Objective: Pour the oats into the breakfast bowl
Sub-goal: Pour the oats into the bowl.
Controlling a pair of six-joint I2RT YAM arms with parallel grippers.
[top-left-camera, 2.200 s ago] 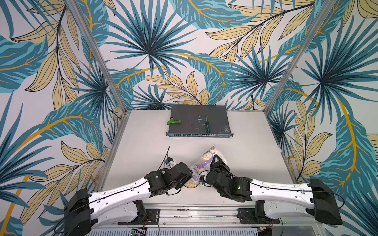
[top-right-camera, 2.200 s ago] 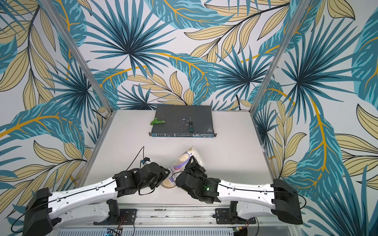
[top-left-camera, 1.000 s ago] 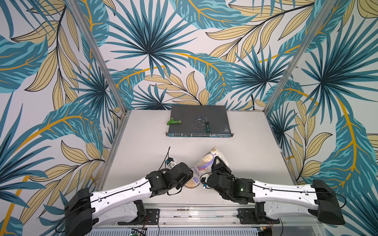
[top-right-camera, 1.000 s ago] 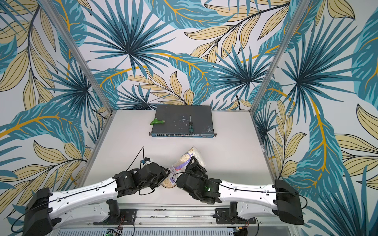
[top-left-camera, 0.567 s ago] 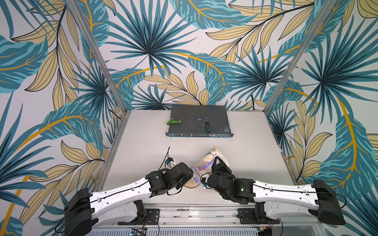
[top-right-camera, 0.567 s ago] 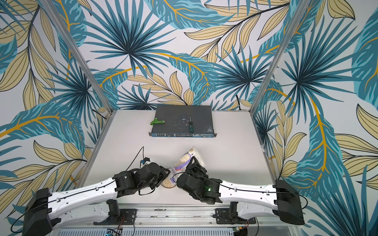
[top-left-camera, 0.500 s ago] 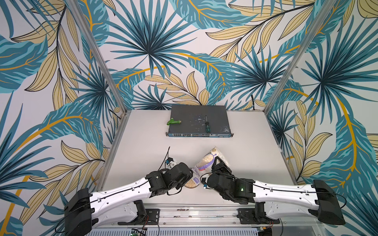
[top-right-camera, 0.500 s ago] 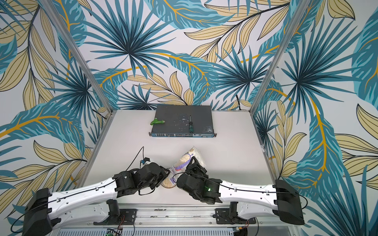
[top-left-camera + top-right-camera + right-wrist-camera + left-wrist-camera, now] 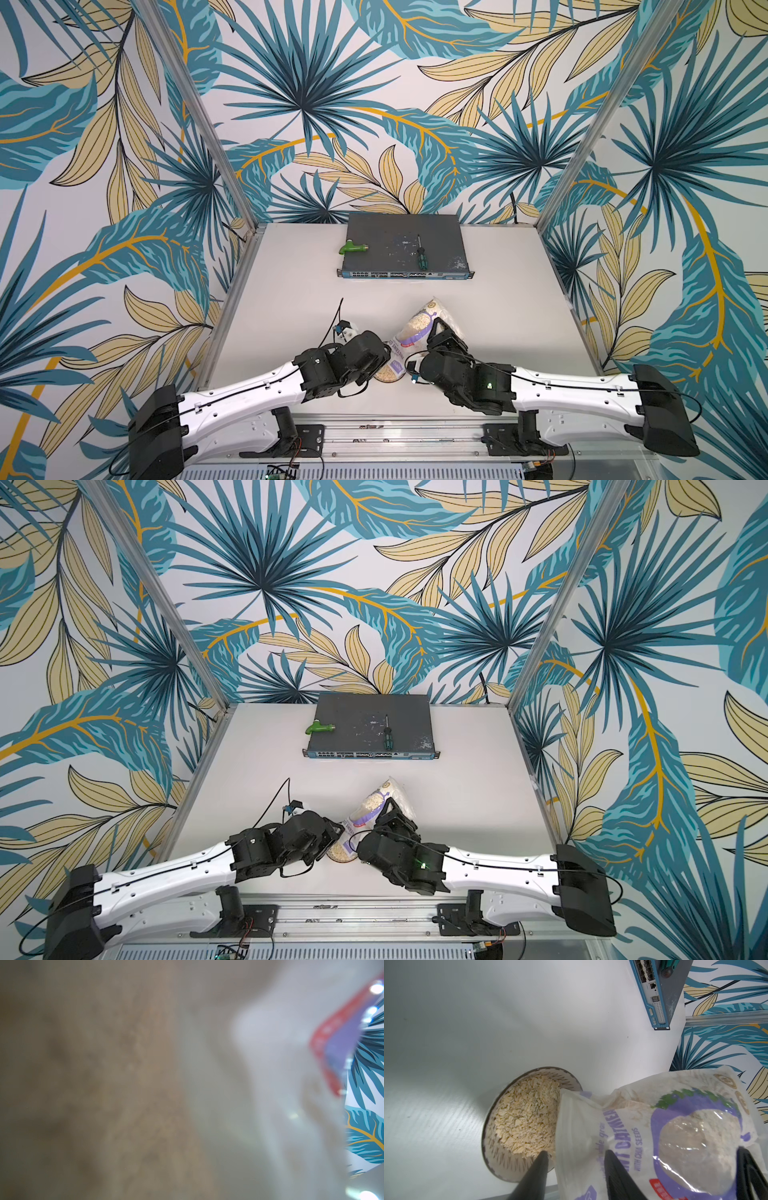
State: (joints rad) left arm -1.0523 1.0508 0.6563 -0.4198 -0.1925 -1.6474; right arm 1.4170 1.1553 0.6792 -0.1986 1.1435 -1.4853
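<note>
The breakfast bowl (image 9: 492, 1155), white with a dark lattice pattern and dark rim, stands near the table's front edge in both top views (image 9: 390, 374) (image 9: 341, 854). Pale oats (image 9: 527, 1113) fill it. The oats pouch (image 9: 415, 332) (image 9: 368, 808) (image 9: 675, 1126) is tilted, its open end (image 9: 571, 1109) over the bowl's rim. My left gripper (image 9: 576, 1152) (image 9: 388, 357) is part open above that end. My right gripper (image 9: 436, 332) (image 9: 388, 812) is shut on the pouch's middle. The right wrist view shows the blurred pouch (image 9: 270, 1064) close up and a strip of patterned wall.
At the back of the table lies a dark network switch (image 9: 405, 249) with a green part (image 9: 352, 248) and a screwdriver (image 9: 420, 253) on it. The small part with a black cable (image 9: 345, 330) by my left gripper is its wrist camera. Patterned walls enclose three sides.
The right arm with the pouch shifted slightly at first. Over the last second nothing visibly moves.
</note>
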